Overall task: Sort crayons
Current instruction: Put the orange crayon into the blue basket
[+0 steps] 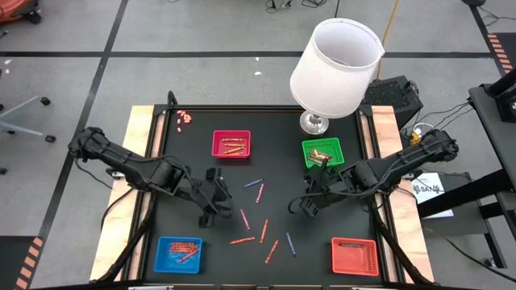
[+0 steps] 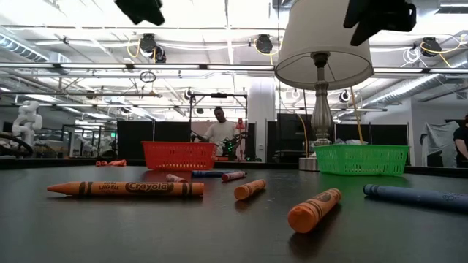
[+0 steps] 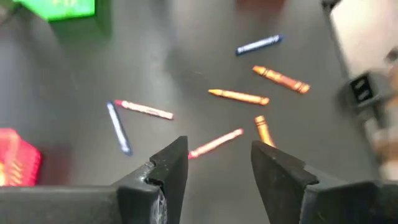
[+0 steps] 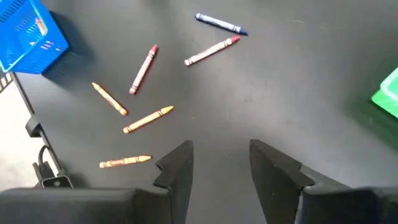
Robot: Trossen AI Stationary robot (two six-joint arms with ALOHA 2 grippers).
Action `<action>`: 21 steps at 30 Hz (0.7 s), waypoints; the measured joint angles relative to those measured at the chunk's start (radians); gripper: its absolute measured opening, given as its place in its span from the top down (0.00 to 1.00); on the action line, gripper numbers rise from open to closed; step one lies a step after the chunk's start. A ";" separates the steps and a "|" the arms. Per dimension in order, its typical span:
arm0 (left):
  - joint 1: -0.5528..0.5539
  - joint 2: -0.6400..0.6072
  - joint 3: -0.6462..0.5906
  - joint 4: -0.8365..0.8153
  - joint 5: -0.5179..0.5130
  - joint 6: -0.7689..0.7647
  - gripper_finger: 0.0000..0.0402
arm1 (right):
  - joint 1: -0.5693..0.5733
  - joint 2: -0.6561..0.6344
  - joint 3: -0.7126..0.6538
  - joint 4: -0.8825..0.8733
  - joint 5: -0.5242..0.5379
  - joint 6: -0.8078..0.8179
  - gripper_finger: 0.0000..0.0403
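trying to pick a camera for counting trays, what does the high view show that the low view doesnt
Only the high view shows the blue tray and a second red tray at the near right corner; it also shows both grippers, the left gripper and the right gripper, open over the mat. Only the low view shows a person in the room behind. Both show the lamp, the green tray, the far red tray and loose crayons.

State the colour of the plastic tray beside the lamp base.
Green: the small green plastic tray by the white-shaded lamp, clearest in the high view.
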 joint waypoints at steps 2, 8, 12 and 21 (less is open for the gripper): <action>0.007 0.026 0.000 0.022 -0.018 0.076 0.56 | 0.007 0.012 0.000 0.015 0.002 0.006 0.64; 0.055 0.116 -0.001 0.101 0.075 0.096 0.56 | 0.045 0.065 0.000 0.034 -0.010 -0.020 0.64; 0.048 0.143 -0.001 0.151 0.098 -0.012 0.56 | 0.075 0.103 0.000 0.035 -0.045 -0.074 0.64; -0.006 0.142 0.000 0.159 0.039 -0.313 0.56 | 0.102 0.177 0.000 0.045 -0.144 -0.160 0.64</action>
